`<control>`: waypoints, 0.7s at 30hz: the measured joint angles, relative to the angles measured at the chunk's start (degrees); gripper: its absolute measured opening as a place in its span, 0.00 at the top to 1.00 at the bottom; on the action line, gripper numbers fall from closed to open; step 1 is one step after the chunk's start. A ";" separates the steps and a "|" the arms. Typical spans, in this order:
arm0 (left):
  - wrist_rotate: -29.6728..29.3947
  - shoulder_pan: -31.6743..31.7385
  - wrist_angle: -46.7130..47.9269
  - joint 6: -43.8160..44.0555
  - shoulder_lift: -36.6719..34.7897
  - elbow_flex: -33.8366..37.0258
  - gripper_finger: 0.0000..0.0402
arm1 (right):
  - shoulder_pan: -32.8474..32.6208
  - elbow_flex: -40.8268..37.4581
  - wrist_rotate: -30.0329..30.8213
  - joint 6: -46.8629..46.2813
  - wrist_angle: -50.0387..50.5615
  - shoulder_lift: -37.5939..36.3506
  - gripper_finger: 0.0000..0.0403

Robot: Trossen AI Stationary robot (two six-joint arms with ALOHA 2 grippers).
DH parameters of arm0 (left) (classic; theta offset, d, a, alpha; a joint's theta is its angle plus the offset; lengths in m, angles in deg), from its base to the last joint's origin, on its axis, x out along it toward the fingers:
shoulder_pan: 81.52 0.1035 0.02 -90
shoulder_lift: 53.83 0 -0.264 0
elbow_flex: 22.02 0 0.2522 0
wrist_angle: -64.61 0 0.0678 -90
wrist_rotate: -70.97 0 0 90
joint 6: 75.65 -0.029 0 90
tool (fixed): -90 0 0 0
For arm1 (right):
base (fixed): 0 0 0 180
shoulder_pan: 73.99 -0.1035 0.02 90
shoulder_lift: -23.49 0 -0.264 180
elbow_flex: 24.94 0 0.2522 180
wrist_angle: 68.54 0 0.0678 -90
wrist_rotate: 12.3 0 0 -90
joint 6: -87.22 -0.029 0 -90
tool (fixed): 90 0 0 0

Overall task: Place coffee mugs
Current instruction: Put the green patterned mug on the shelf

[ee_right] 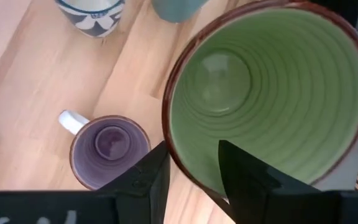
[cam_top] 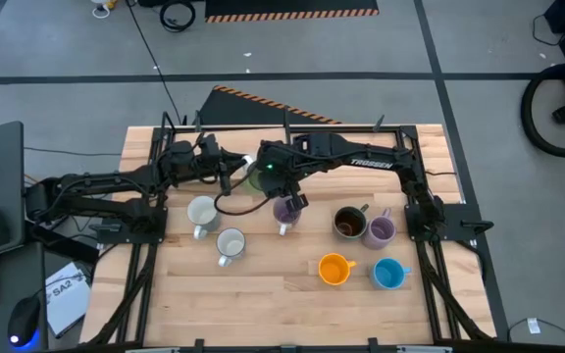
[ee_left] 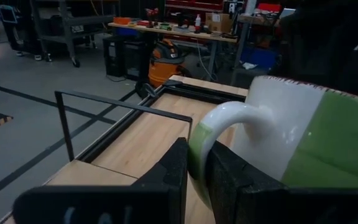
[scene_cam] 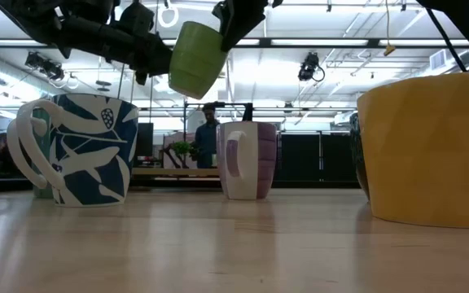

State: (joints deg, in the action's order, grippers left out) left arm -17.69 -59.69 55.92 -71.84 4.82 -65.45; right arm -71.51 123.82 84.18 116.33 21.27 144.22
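Observation:
A green mug (cam_top: 260,175) with a brown rim hangs tilted in the air over the table's far middle; the low view shows this green mug (scene_cam: 195,59) well above the tabletop. My left gripper (ee_left: 194,158) is shut on its handle. My right gripper (ee_right: 192,169) stands open at the mug's mouth, one finger outside the rim and one inside. On the wood stand a white mug (cam_top: 201,214), a blue-patterned white mug (cam_top: 231,245), a lilac mug (cam_top: 287,209), a dark brown mug (cam_top: 349,223), a second lilac mug (cam_top: 381,230), an orange mug (cam_top: 333,269) and a blue mug (cam_top: 388,274). My left gripper pinches the green mug's looped handle (ee_left: 199,140) between its two fingers, coming level from the table's left side. The mug is lifted clear of the table and tilted. My right gripper has the mug's near rim (ee_right: 185,163) between its parted fingers; I cannot tell whether they touch it.
The lilac mug (ee_right: 109,149) sits to the right of and nearer than the held mug. A black metal frame (ee_left: 114,102) rims the table's far and side edges. Bare wood lies along the near edge (cam_top: 263,314). A person (scene_cam: 208,134) stands in the room behind.

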 joint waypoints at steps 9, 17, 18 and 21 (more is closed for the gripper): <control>7.50 6.40 -5.70 -1.57 6.74 0.09 0.89 | 0.00 -0.02 3.17 -0.11 -0.52 -2.63 0.60; 16.36 12.83 -15.17 -2.91 14.07 0.07 0.89 | 0.33 -0.02 4.76 -2.61 0.93 -6.00 0.60; 17.13 13.51 -16.29 -2.97 14.95 0.07 0.89 | 0.33 -0.02 4.83 -2.62 0.96 -6.34 0.60; 19.83 15.63 -19.40 -2.38 17.69 0.07 0.89 | 0.28 -0.02 4.61 -3.91 1.09 -7.16 0.60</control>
State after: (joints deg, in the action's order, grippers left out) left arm 2.14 -44.06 36.52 -74.22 22.51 -65.38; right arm -71.23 123.80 88.79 112.41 22.36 137.06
